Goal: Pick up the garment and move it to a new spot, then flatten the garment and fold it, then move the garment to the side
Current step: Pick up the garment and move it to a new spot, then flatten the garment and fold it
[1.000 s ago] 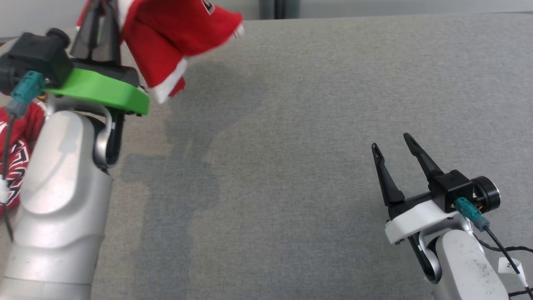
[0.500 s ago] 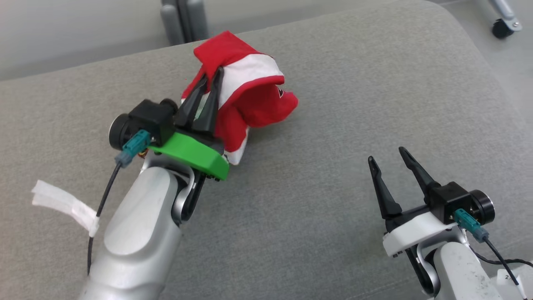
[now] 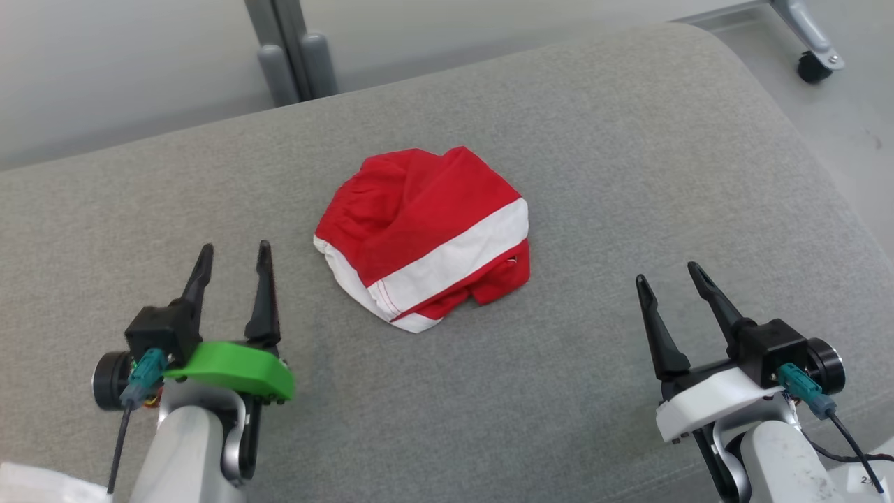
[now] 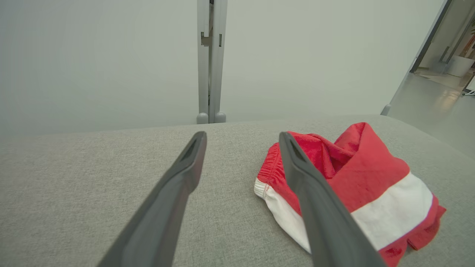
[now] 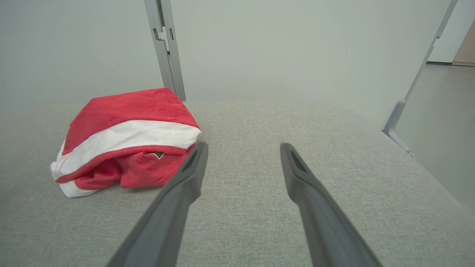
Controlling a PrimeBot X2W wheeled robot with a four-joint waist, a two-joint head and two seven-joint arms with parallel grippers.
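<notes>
the garment (image 3: pixel 422 234) lies bunched; it looks soft, light and floppy, best pinched at its gathered waistband (image 3: pixel 349 195). left and right jaws stand wide, empty.

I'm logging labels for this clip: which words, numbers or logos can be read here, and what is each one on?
"2": on a small white tag by the black cable, at the lower right of the head view; whatever follows is cut off and blurred.
Small dark mark on the red and white garment: too small to read.
No other text can be read.
</notes>
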